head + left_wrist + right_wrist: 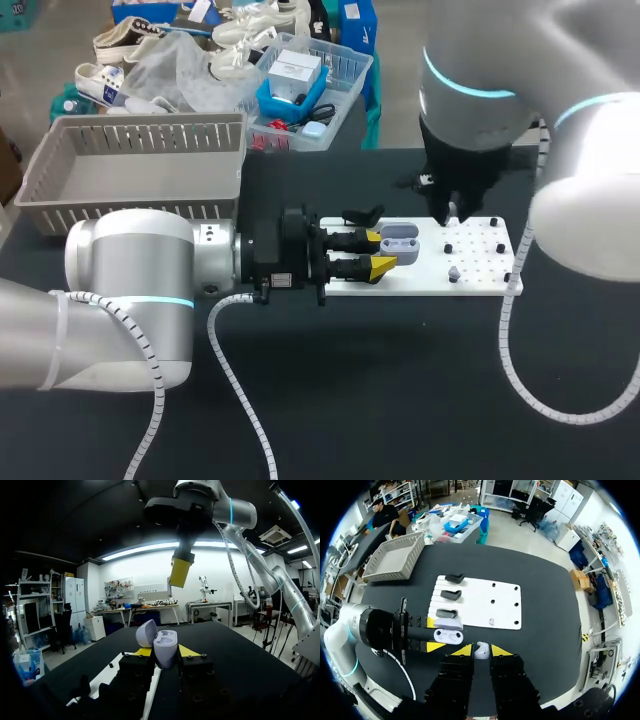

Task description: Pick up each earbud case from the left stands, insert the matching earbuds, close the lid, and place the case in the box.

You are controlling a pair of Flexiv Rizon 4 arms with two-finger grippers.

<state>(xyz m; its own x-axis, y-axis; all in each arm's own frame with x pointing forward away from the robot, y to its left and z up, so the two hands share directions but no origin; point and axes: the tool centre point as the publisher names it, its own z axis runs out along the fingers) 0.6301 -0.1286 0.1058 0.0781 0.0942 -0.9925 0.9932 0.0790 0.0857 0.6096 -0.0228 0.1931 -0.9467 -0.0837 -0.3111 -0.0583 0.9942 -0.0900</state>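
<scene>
the left gripper (382, 251) clamps the open earbud case (400, 238) over the white board (480, 275), cavities facing up, and the right gripper (481, 650), pinching an earbud (480, 652), hangs above, slightly to its right.

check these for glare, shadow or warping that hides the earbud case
Head view: the right arm glares washed-out white, but the earbud case is evenly lit. Left wrist view: bright background and a dark table, yet the pale open case stands out. Right wrist view: even light, table edges bowed, case unobscured.
</scene>
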